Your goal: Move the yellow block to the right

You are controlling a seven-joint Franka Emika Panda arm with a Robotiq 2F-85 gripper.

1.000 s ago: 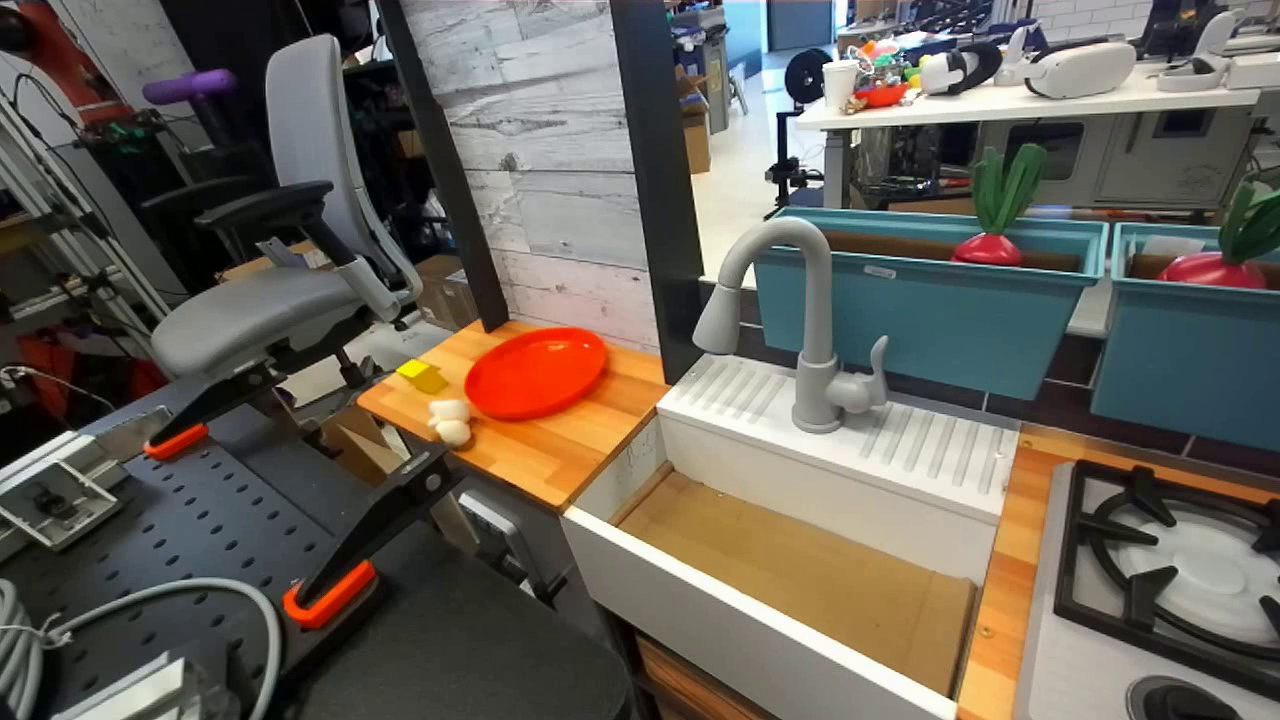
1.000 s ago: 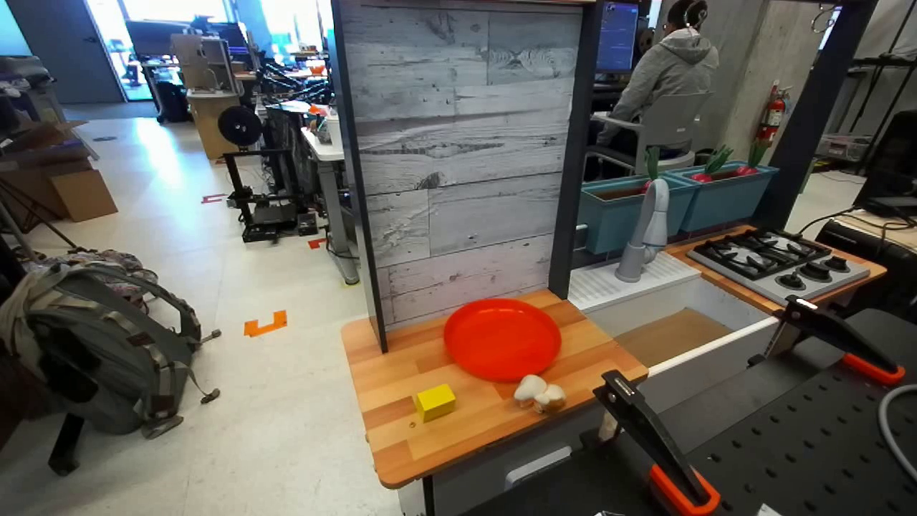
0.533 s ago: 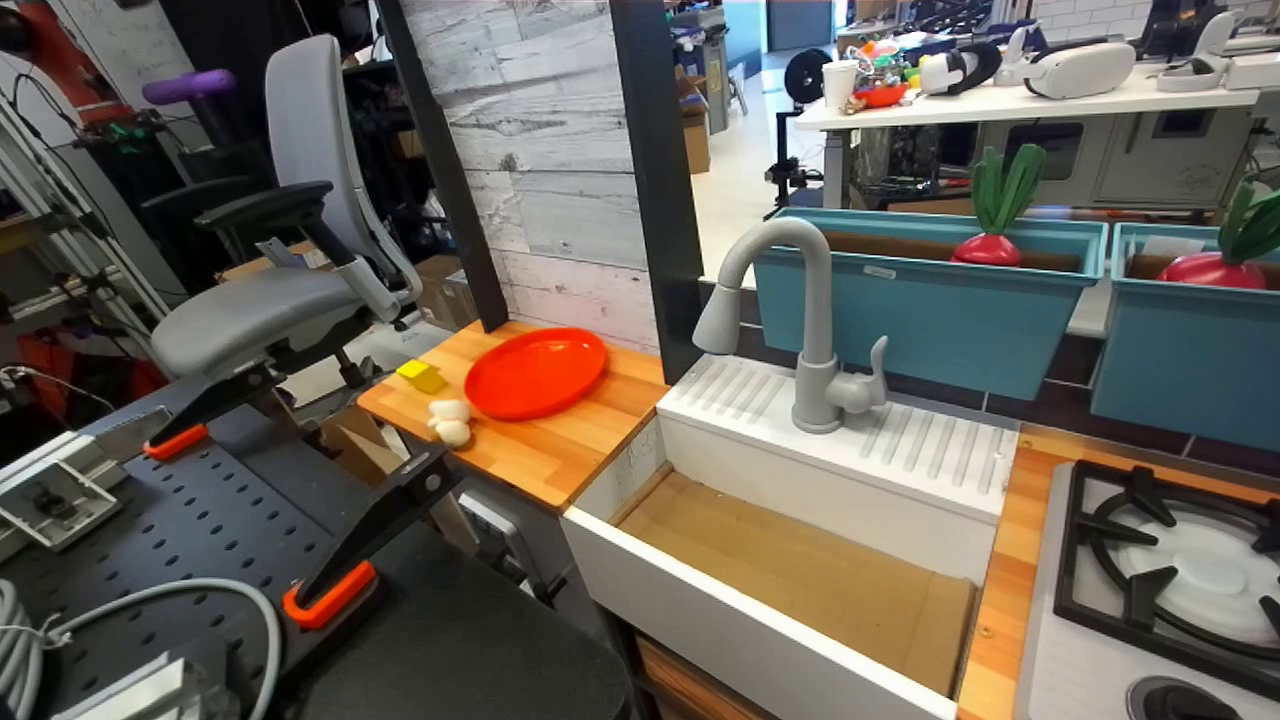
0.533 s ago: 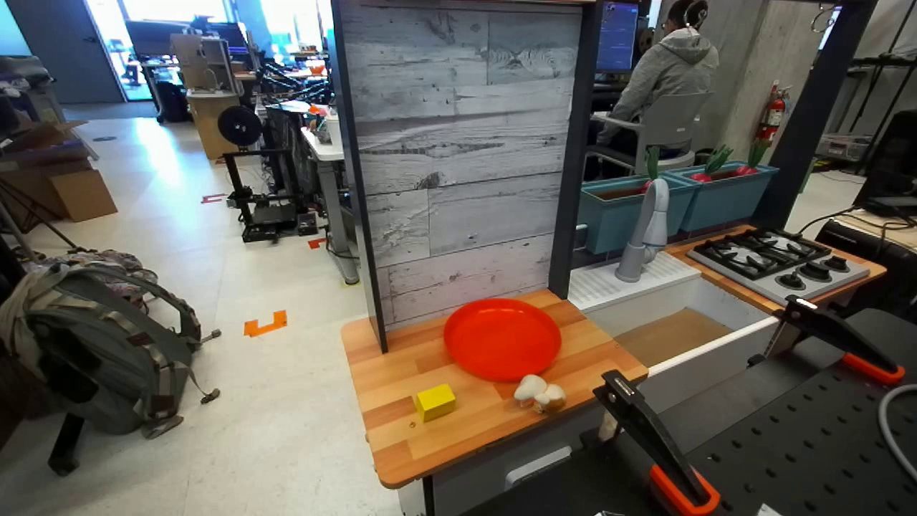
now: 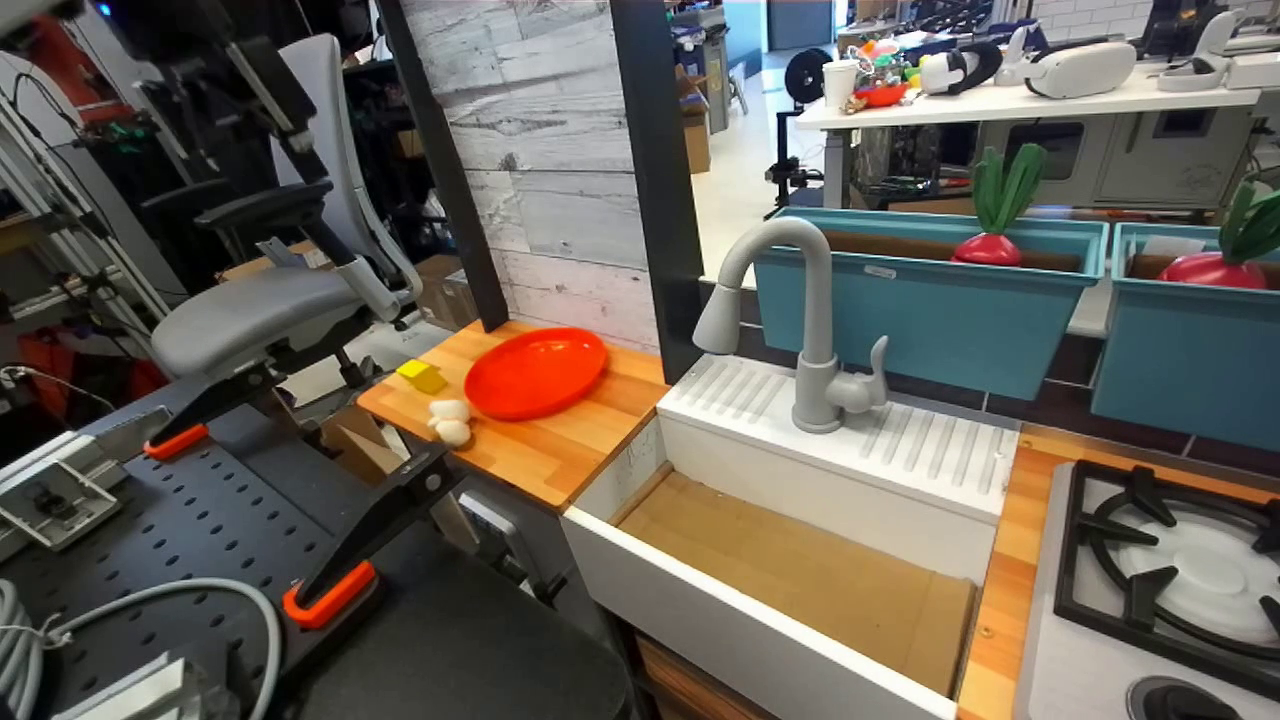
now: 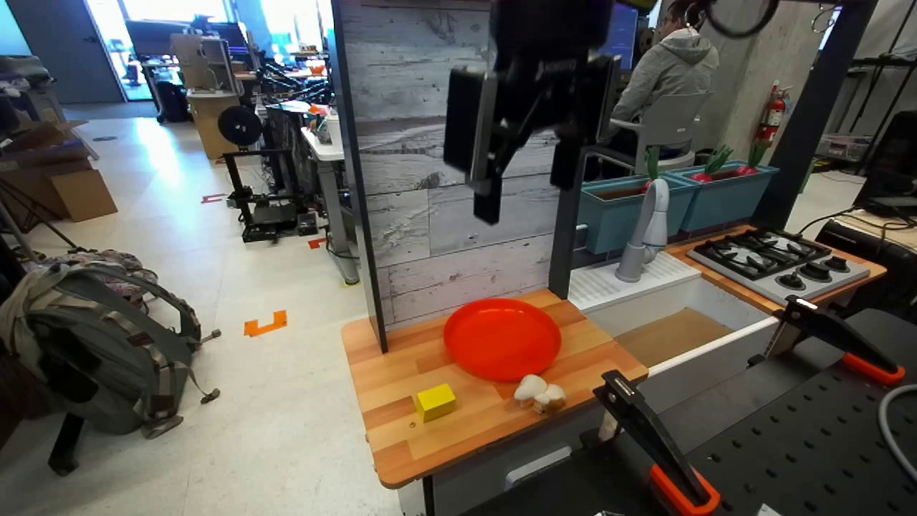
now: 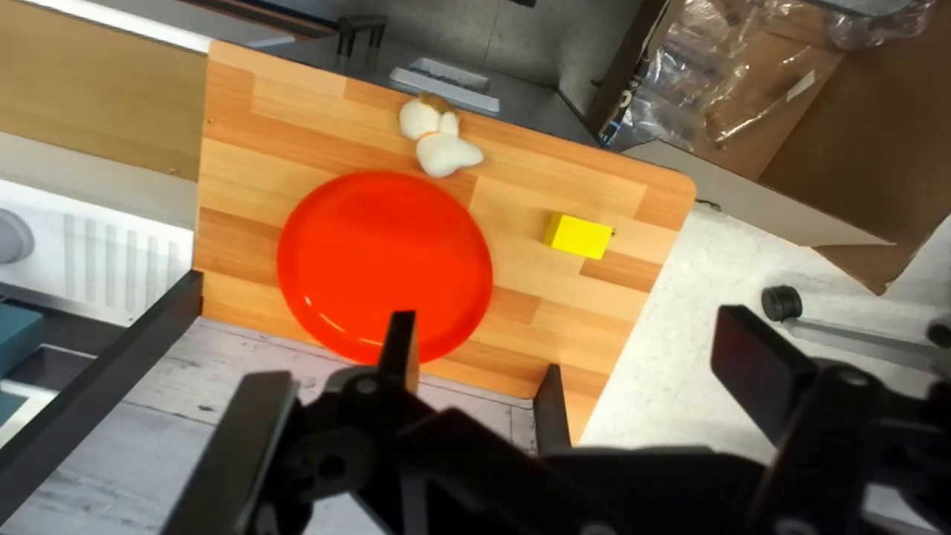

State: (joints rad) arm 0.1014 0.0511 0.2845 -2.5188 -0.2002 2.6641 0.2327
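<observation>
The small yellow block [image 5: 422,376] [image 6: 435,403] rests on the wooden counter [image 6: 458,441] in both exterior views. In the wrist view the yellow block [image 7: 579,236] lies to the right of the orange-red plate [image 7: 386,260], apart from it. My gripper [image 6: 526,192] hangs high above the counter in an exterior view, in front of the wood panel. It also shows blurred at the top left of an exterior view [image 5: 250,150]. In the wrist view its fingers [image 7: 568,323] are wide apart with nothing between them. It is well above the block and not touching it.
A pale rounded object [image 6: 539,394] [image 7: 440,141] lies by the plate near the counter's edge. A grey wood panel [image 6: 466,179] stands behind the plate. The sink [image 5: 760,610] and faucet [image 5: 815,330] are beside the counter. A black clamp [image 6: 652,430] sits near the counter corner.
My arm and open gripper have come into view at the top of both exterior views. The block, plate and pale object have not moved.
</observation>
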